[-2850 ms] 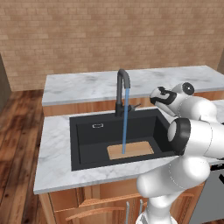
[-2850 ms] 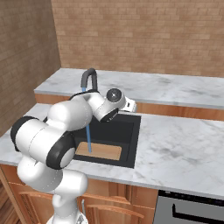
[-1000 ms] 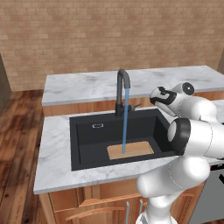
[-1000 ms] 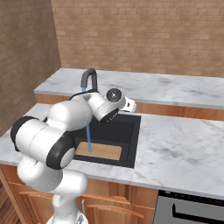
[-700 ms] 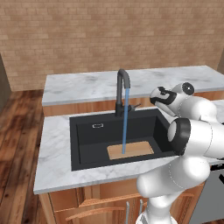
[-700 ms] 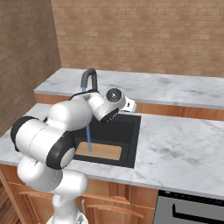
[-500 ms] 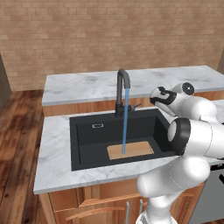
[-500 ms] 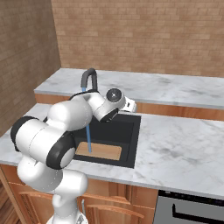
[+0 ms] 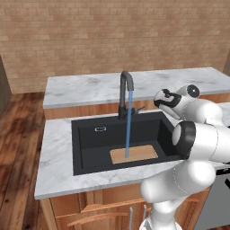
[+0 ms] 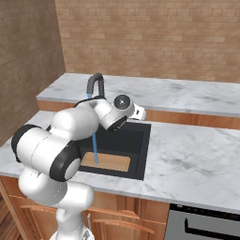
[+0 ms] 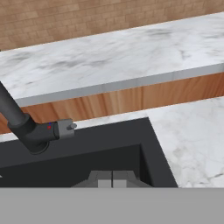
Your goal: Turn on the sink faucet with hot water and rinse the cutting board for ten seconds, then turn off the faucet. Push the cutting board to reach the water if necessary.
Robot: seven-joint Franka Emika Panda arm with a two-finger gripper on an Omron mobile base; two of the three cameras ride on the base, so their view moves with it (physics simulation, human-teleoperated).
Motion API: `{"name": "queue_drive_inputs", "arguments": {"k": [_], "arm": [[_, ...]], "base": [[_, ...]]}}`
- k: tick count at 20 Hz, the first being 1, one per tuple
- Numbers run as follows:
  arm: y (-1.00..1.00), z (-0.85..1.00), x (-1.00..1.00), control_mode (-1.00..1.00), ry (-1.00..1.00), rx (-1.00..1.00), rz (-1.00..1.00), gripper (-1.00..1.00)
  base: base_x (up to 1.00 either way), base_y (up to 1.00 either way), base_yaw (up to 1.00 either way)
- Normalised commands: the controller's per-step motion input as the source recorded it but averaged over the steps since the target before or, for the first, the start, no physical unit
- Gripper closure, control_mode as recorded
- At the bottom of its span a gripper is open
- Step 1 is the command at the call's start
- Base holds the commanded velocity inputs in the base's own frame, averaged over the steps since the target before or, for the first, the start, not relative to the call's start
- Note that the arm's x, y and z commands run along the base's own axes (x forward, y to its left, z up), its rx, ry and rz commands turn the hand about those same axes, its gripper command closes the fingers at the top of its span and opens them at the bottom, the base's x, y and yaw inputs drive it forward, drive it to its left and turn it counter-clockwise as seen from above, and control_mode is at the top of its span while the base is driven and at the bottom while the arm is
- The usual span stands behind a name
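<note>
Marble counter [image 9: 58, 175] frames sink [image 9: 90, 152]; water [image 9: 128, 126] hits cutting board [image 9: 134, 154]; gripper [image 11: 112, 178] closed, empty

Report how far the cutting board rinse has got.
Done: the sink faucet is on, and the water lands on the cutting board in the sink. In hand: rinsing, with the gripper shut, fingers near the lever. Left: turning the faucet off.

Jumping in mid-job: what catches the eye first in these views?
The blue water running straight down from the dark gooseneck sink faucet onto the tan cutting board, which lies at the front of the black sink. Next, the white arm's gripper, jaws shut, hangs over the sink's right rear corner near the faucet's side lever.
</note>
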Motion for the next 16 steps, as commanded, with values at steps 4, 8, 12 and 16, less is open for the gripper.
{"name": "queue_drive_inputs", "arguments": {"k": [4,8,12,16], "arm": [[0.0,0.0,0.0,-1.0,0.0,0.0,0.0,1.0],[0.0,0.0,0.0,-1.0,0.0,0.0,0.0,1.0],[0.0,0.0,0.0,-1.0,0.0,0.0,0.0,1.0],[0.0,0.0,0.0,-1.0,0.0,0.0,0.0,1.0]], "base": [[0.0,0.0,0.0],[0.0,0.0,0.0],[0.0,0.0,0.0],[0.0,0.0,0.0]]}}
